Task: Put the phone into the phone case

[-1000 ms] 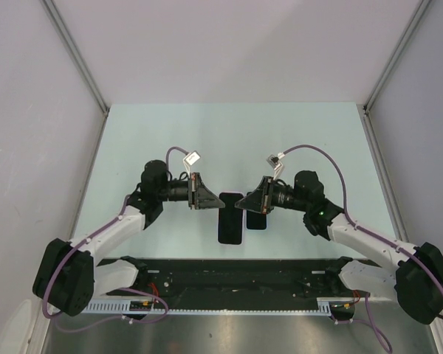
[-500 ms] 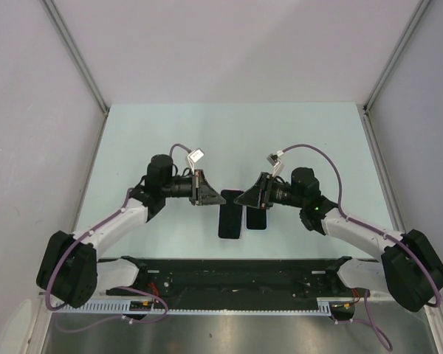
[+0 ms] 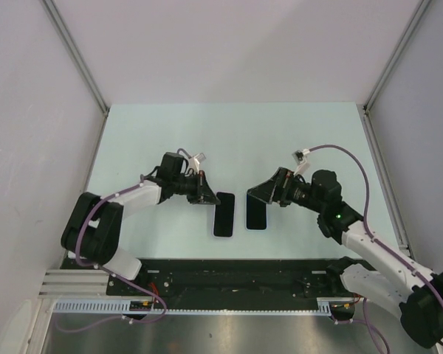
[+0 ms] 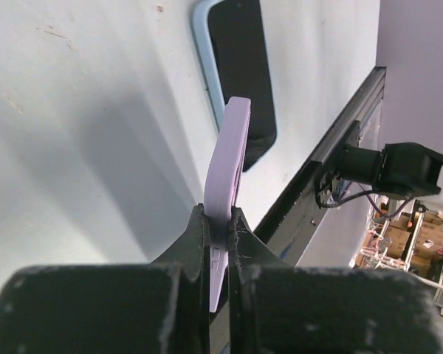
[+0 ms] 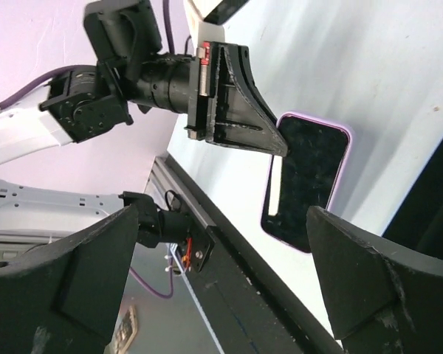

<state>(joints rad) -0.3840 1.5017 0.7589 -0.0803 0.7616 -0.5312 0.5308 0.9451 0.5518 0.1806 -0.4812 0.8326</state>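
Pale mint tabletop (image 3: 170, 133) between white walls: over the last second the right gripper (image 3: 253, 193) has backed off rightward, and the left gripper (image 3: 210, 197) has drawn the phone in its lilac soft-rimmed case (image 3: 223, 217) leftward. It now sits just beside, but clear of, the dark-screened, pale-blue-edged phone (image 3: 257, 214), lying flat near centre, and insertion looks done. Left jaws are pinched tight on the case's far end; right jaws gape wide, holding nothing.

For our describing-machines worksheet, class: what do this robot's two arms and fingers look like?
Both the left arm and right arm have white links joined by bulky black joints. A purple cable runs along each. The fingers are matte black wedges.
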